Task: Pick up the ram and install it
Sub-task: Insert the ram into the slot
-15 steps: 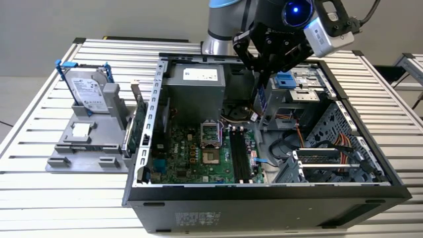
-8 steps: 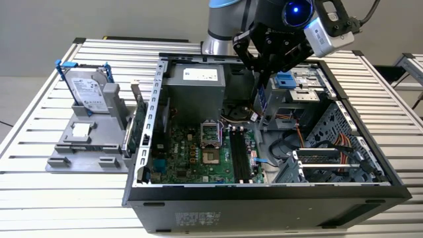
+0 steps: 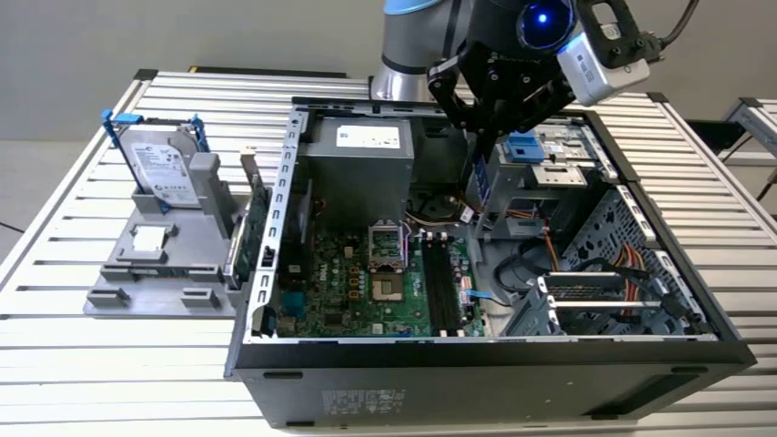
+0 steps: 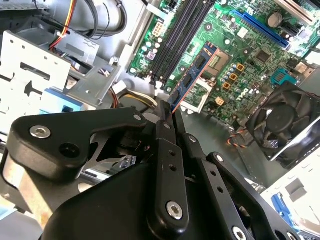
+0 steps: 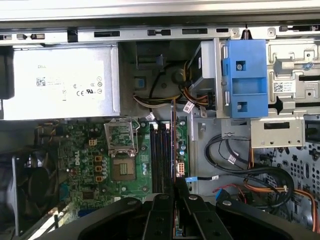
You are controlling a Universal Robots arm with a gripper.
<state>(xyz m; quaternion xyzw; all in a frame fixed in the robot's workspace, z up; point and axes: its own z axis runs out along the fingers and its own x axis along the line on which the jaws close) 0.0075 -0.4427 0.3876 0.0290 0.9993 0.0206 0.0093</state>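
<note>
Hanging over the open case (image 3: 273, 182), the gripper (image 3: 483, 132) is clamped tight on the ram (image 3: 481, 177) by the middle of its long edge. The stick lies about level. In the exterior view it sits near the case's back edge, between the power supply (image 3: 364, 164) and the drive cage (image 3: 552, 155), with its lower edge above the board and not seated.

In the second wrist view the fingers (image 4: 165, 125) meet on the stick's middle. The ram (image 4: 192, 75) runs out from them, blue-green with dark chips, towards the black slots (image 4: 180, 35).

In the first wrist view the ram (image 5: 173, 140) shows edge-on as a thin line, lined up lengthways with the slots (image 5: 160, 155) along their outer side, the one away from the socket (image 5: 122, 170). Whether it is right over a slot, I cannot tell. The gripper (image 5: 175, 187) is shut on its middle.

On the table (image 3: 122, 364), at the exterior view's left, a grey stand (image 3: 158, 273) holds a drive (image 3: 164, 168) upright — well apart from the gripper. A green card (image 3: 255, 232) stands on edge just beside the case's wall.
</note>
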